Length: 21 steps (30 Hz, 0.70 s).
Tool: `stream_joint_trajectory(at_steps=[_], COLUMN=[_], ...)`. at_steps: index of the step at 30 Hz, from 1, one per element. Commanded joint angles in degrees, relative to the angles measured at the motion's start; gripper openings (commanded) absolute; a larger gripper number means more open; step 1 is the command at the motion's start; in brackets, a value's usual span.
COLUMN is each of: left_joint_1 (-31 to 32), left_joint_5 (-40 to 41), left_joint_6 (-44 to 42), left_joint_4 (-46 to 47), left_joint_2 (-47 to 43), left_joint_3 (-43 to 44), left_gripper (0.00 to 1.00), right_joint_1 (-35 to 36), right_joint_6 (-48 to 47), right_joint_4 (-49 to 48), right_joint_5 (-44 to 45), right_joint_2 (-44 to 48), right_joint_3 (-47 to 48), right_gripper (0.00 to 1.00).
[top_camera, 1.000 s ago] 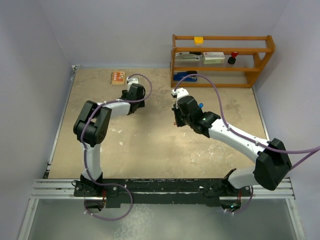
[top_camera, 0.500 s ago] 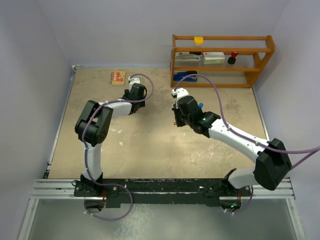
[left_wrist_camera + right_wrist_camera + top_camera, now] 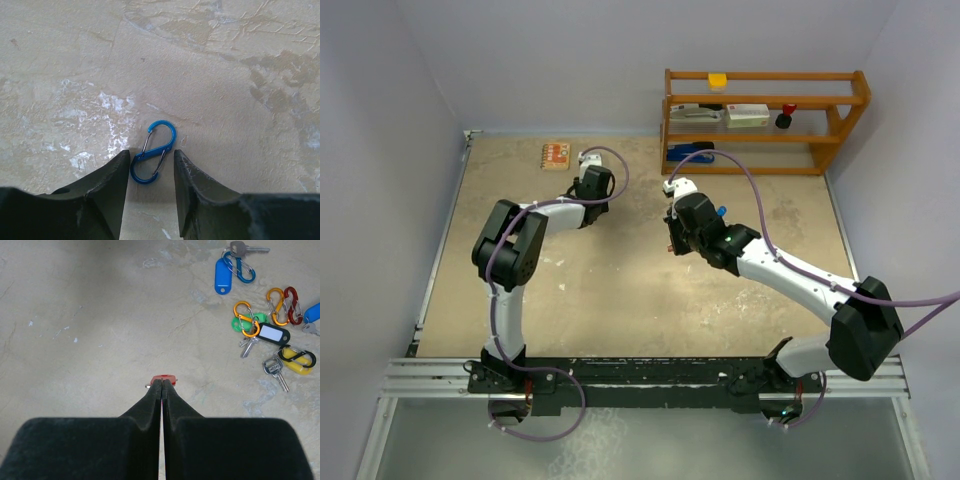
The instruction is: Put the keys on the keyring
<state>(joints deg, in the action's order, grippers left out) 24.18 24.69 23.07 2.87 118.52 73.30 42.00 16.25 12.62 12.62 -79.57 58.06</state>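
Observation:
In the left wrist view a blue S-shaped clip (image 3: 153, 152) lies flat on the table, between the tips of my left gripper (image 3: 151, 167). The jaws are open, one on each side of the clip, and hold nothing. My right gripper (image 3: 162, 385) is shut on a red-headed key (image 3: 164, 377) and holds it above the table. A cluster of keys lies to its far right: a blue tag (image 3: 223, 276) with a grey key (image 3: 245, 248), a black-framed white tag (image 3: 273, 333), a yellow tag (image 3: 295, 365), and silver keys (image 3: 275, 371) among orange, red and black clips.
A wooden shelf (image 3: 760, 120) with small items stands at the back right. A small orange notebook (image 3: 556, 155) lies at the back, left of my left gripper (image 3: 592, 185). My right gripper (image 3: 672, 240) is mid-table. Grey walls close in both sides.
My left gripper has crept a little farther back and to the right. The right arm has not moved.

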Motion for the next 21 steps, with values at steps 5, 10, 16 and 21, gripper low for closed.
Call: stream_joint_trajectory(at_steps=[5,10,16,21], left_joint_1=[0.2,0.2,0.2,0.2], left_joint_5=[-1.5,-1.9,-2.0,-2.0], left_joint_6=[-0.6,-0.5,-0.6,-0.6], left_joint_4=[-3.6,-3.8,-3.8,-3.7], left_joint_2=[1.6,1.4,0.7,-0.5], left_joint_3=[-1.1,-1.6,-1.8,-2.1], left_gripper=[0.33,0.08,0.00,0.00], right_joint_1=[0.2,0.2,0.2,0.1], right_joint_6=[-0.1,0.1,0.2,0.2], right_joint_4=[-1.1,-1.3,-1.2,-1.3], right_joint_5=[0.3,0.4,0.6,0.8], right_joint_2=[0.7,0.6,0.6,0.6], right_joint_3=[-0.1,-0.1,0.0,0.0], right_gripper=[0.00,0.00,0.00,0.00])
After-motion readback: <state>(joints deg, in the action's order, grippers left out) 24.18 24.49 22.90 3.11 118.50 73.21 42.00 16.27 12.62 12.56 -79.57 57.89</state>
